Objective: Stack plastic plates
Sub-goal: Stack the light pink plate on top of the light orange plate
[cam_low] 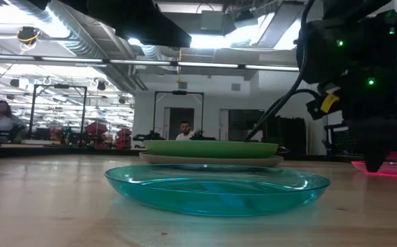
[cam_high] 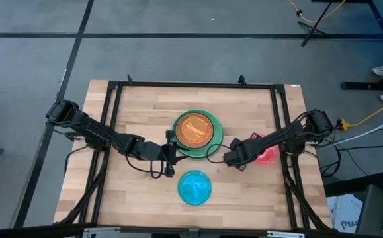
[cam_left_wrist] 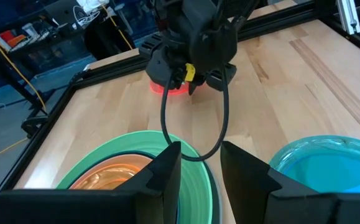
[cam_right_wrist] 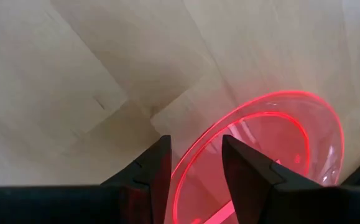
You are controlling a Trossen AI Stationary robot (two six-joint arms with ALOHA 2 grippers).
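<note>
Lying flat, rim-up beneath right hand (cam_right_wrist: 191, 163): pink-red plate (cam_right_wrist: 273, 143)

Orange plate (cam_high: 192, 128), blue plate (cam_high: 194, 187), seemingly pink-red plate (cam_high: 266, 155)

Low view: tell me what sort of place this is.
Probably a robotics lab or workshop: exposed ceiling ducts, rows of equipment benches behind the wooden table, and a seated person off to one side.

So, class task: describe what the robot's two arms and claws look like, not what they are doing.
Both arms are dark, jointed and slim, with black cables looping beside them. The left claw has two flat, dark, wedge-shaped fingers; the right claw has the same. The right arm's wrist carries a small yellow tag.
</note>
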